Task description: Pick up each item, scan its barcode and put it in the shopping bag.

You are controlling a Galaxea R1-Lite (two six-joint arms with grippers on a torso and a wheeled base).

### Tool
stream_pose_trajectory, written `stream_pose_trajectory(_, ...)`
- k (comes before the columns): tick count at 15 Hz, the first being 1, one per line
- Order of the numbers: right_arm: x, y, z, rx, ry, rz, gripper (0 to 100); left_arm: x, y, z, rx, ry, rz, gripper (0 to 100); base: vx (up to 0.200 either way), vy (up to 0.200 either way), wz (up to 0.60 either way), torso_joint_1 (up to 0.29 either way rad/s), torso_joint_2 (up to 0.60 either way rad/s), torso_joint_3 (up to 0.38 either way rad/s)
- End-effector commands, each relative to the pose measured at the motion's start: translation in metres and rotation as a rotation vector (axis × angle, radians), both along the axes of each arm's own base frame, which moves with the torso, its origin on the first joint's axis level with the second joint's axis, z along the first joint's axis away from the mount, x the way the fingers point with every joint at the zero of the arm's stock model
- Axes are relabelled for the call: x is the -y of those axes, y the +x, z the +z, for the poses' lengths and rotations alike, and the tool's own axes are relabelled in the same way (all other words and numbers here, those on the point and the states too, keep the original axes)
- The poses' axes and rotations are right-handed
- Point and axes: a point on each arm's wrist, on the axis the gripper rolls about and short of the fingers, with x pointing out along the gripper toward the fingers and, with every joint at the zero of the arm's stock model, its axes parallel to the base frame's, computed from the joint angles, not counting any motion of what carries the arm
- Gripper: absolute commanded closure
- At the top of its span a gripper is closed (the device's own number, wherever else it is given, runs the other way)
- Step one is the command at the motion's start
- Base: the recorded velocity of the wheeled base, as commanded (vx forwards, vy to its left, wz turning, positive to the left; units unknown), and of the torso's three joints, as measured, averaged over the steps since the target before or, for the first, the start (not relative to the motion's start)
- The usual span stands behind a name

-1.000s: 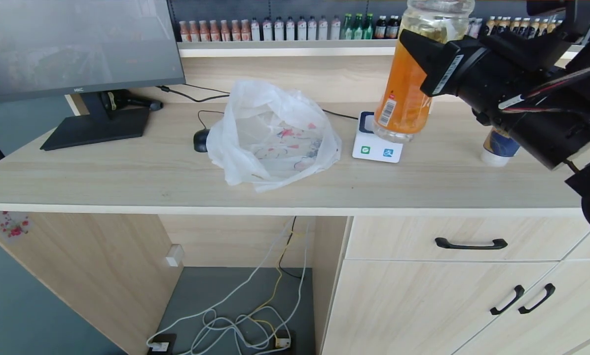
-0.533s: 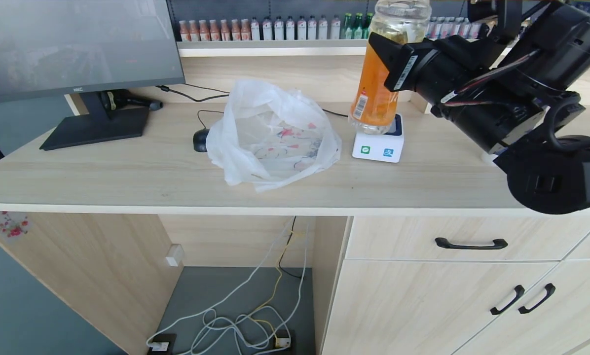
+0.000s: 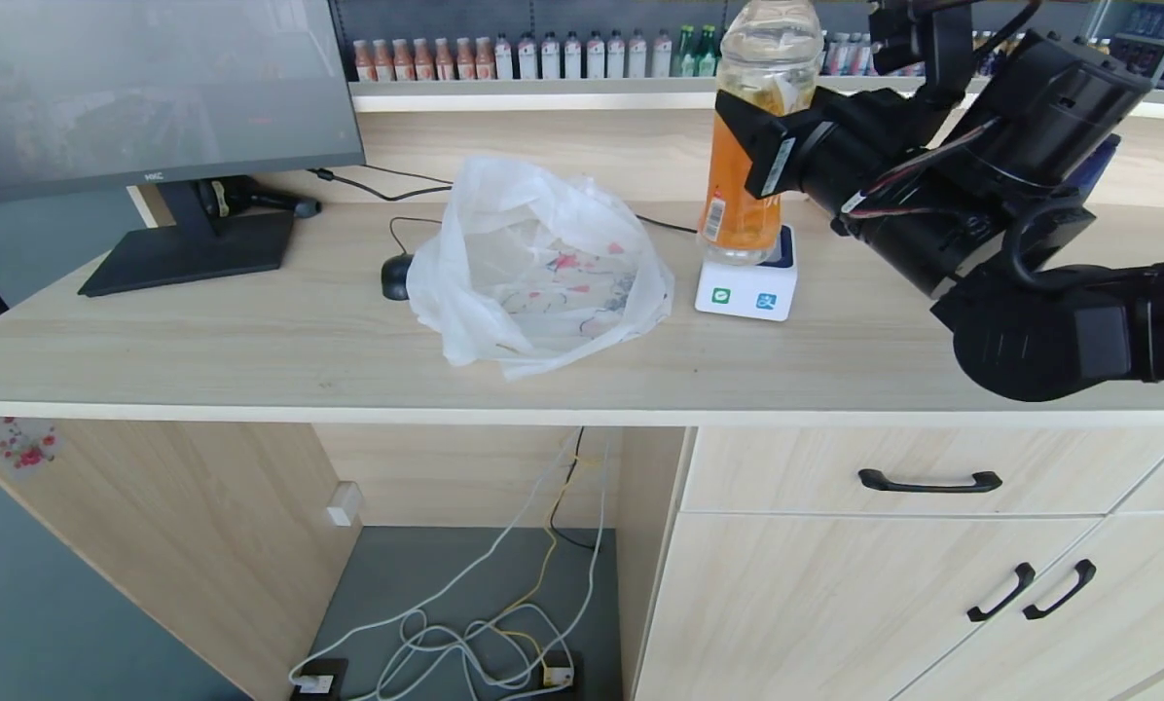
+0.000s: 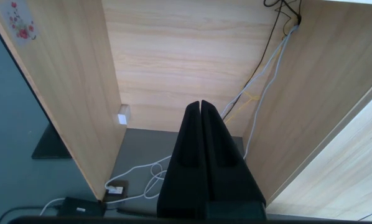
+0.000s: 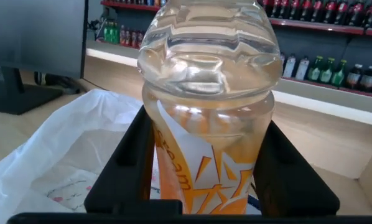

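Observation:
An orange-labelled drink bottle (image 3: 738, 209) hangs upright just over the small white scanner box (image 3: 749, 289) on the wooden counter (image 3: 251, 350). My right gripper (image 3: 755, 134) is shut on the bottle's middle from the right; its black fingers (image 5: 120, 165) clamp both sides of the bottle (image 5: 211, 62). The white plastic shopping bag (image 3: 538, 268) stands open to the left of the scanner, and its rim (image 5: 68, 149) lies left of the bottle. My left gripper (image 4: 201, 107) is shut on nothing, low beside the counter's open bay with its cables.
A monitor (image 3: 154, 88) stands at the counter's back left, with a black mouse (image 3: 397, 276) beside the bag. Drink bottles (image 3: 563, 56) line the shelf behind. Cables (image 3: 475, 633) lie on the floor under the counter, and drawers (image 3: 927, 480) are at the right.
My right arm carried the bottle left and slightly down, from the scanner's right side to above it. The arm now hides the small container that stood at the counter's right.

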Motion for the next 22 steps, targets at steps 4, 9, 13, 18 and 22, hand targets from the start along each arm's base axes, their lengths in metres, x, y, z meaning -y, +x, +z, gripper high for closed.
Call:
stream_pose_trajectory(4,-0.004,0.000,0.000,0.145,-0.173,-0.089,100,0.000,0.000,0.000,0.000,0.000,0.000,100,0.000,0.000,0.00,0.000,0.00,0.000)
stream_pose_trajectory(9,-0.003,0.002,-0.002,0.244,-0.340,-0.143,100,0.000,0.000,0.000,0.000,0.000,0.000,100,0.000,0.000,0.00,0.000,0.00,0.000)
stream_pose_trajectory(13,-0.005,0.011,-0.007,0.332,-0.465,-0.138,100,0.000,0.000,0.000,0.000,0.000,0.000,100,0.000,0.000,0.00,0.000,0.00,0.000)
stream_pose_trajectory(18,0.015,0.026,0.000,0.509,-0.623,-0.165,100,0.000,0.000,0.000,0.000,0.000,0.000,100,0.000,0.000,0.00,0.000,0.00,0.000)
stream_pose_trajectory(22,0.021,0.035,0.001,0.641,-0.736,-0.156,100,0.000,0.000,0.000,0.000,0.000,0.000,100,0.000,0.000,0.00,0.000,0.00,0.000)
